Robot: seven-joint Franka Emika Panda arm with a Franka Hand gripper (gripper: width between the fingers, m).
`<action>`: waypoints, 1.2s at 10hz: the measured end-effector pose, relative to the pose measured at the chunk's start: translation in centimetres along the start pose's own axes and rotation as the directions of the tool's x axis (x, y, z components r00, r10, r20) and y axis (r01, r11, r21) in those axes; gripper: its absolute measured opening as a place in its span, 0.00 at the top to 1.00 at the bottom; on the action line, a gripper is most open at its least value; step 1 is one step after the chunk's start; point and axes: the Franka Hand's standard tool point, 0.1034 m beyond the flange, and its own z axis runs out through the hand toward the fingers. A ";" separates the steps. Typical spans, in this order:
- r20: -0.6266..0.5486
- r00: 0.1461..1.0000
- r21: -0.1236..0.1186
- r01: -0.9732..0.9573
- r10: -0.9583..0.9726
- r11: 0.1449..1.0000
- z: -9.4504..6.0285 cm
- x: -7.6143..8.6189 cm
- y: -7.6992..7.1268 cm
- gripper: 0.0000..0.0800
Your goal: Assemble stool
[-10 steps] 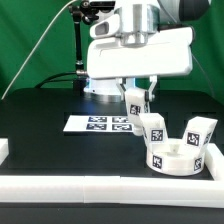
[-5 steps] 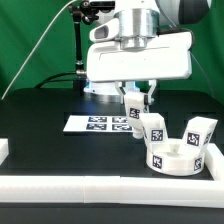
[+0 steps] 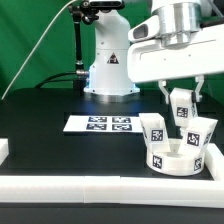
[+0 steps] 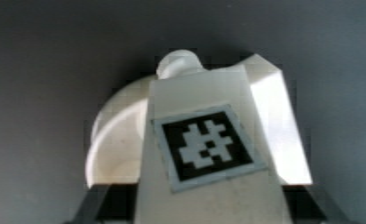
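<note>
Exterior view: the gripper hangs above the seat, its fingers closed on a leg held upright, clear of the tabletop. The seat lies at the exterior view's right, near the front rail, with 2 legs already standing in it: leg 1 on its left side and leg 2 on its right. The held leg sits between those 2 and a little farther back, above the seat's far edge (whether it lines up with a socket there cannot be told from here).

The wrist view shows the held leg close up, tag facing the camera, with dark gripper fingers at either side of its base; the seat is partly hidden behind it.

By my judgement the task is well past halfway: 2 of 3 legs look seated, though how firmly is unclear. Left to do: lower the 3rd leg into its place, fix it, and release. The marker board lies well to the left, untouched.
</note>
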 end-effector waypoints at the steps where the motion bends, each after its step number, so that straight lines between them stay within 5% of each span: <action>1: 0.002 1.000 -0.003 -0.003 0.003 1.000 0.1 0.0 0.2 0.59; 3: 0.008 1.000 -0.001 -0.002 0.002 1.000 0.0 0.0 0.1 0.59; 6: -0.001 1.000 0.028 -0.002 0.002 1.000 -1.4 2.2 -1.3 0.59; 12: -0.039 0.998 0.003 0.042 -0.042 0.999 -0.4 2.7 0.0 0.59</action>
